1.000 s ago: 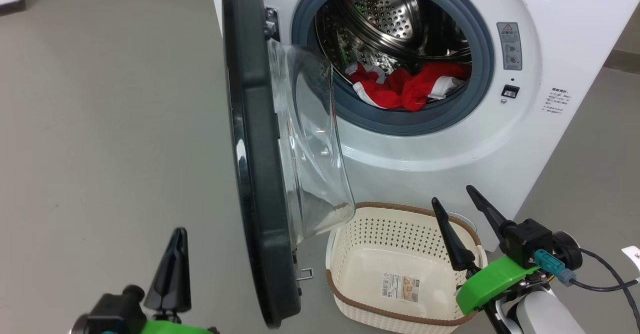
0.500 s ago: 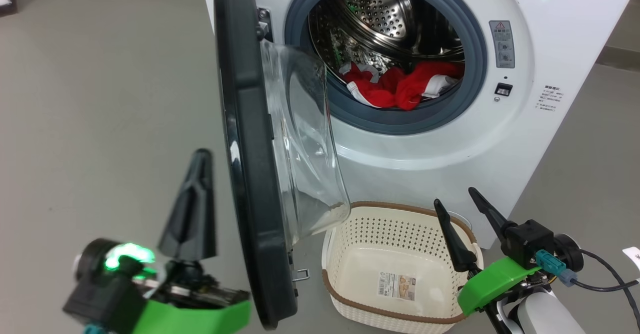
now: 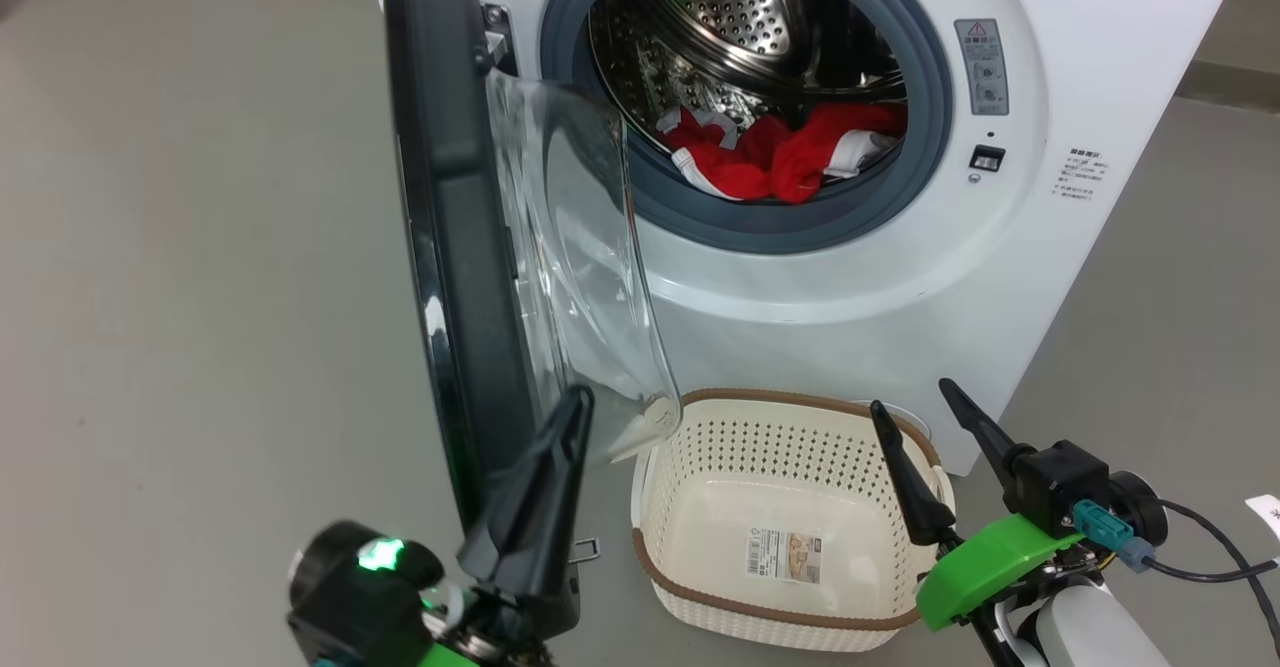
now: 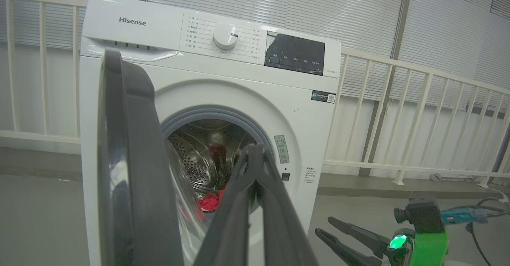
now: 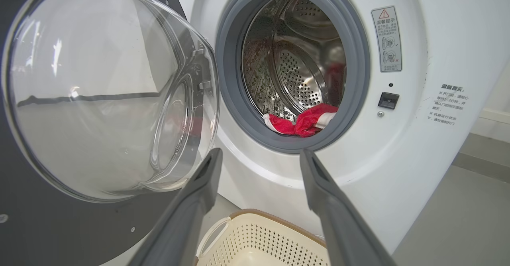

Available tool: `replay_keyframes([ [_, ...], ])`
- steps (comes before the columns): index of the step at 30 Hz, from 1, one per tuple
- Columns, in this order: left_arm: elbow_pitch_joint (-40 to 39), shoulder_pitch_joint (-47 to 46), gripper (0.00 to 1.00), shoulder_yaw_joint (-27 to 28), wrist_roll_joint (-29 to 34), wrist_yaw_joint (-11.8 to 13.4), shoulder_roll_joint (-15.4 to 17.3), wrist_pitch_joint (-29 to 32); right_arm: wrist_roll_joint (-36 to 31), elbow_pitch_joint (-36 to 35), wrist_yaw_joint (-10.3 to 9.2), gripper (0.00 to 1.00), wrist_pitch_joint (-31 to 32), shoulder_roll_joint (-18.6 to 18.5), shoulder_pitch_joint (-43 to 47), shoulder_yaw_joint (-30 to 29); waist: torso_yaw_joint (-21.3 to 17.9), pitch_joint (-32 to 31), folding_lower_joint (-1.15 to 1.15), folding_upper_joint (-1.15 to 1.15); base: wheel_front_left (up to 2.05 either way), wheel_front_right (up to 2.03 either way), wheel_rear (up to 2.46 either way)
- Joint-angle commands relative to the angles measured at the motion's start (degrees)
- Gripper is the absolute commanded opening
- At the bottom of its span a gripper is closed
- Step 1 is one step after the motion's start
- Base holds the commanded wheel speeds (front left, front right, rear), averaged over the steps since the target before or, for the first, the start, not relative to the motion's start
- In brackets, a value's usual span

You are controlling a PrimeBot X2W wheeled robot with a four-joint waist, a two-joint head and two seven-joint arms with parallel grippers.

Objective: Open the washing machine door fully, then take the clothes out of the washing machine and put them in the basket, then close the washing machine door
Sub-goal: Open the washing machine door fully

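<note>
Bare grey floor (image 3: 180, 247), with a white railing (image 4: 398, 110) and closed blinds (image 4: 358, 14) behind the washing machine (image 3: 1050, 67). I see its door (image 3: 450, 197) standing open, the red clothes (image 3: 760, 162) low in the drum (image 3: 740, 7), and the basket (image 3: 760, 447) on the floor below. On my left gripper (image 3: 578, 407) the fingers are pressed together close by the door's lower edge; on my right gripper (image 3: 910, 397) they are spread above the basket.

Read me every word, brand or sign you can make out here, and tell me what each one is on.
"Hisense": washing machine, top left of its front.
"温馨提示": heading of the printed notice at the right of its front; the rest is too small.
Red warning triangle: grey sticker; its print is too small.
Dial labels and the label in the basket: too small to read.
</note>
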Motion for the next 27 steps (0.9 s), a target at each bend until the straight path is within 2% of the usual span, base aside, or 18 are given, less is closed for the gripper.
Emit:
replay_keyframes([
  [1,-0.98,-0.38,0.0,1.2,-0.39,-0.24,0.32,0.48,0.39,-1.23,0.02,1.0,-0.37,0.1,-1.24,0.97,0.03,0.24,0.0,0.0,0.0,0.0,0.0],
  [8,5.08,1.47,0.0,-0.75,-0.95,-0.16,0.52,2.22,0.19,-1.04,0.02,1.0,-0.37,0.02,-1.45,0.73,0.3,0.87,0.0,0.0,0.0,0.0,0.0],
  [19,10.8,1.91,0.0,1.42,-1.42,3.78,0.67,1.51,0.45,-0.92,0.02,1.0,-0.37,-0.37,-1.07,0.86,0.55,1.36,0.0,0.0,0.0,0.0,0.0],
  [27,12.31,2.3,0.0,5.57,-2.04,6.3,2.34,0.26,0.46,-0.7,0.02,1.0,-0.37,-0.73,-0.67,0.48,1.51,1.48,0.0,0.0,0.0,0.0,0.0],
])
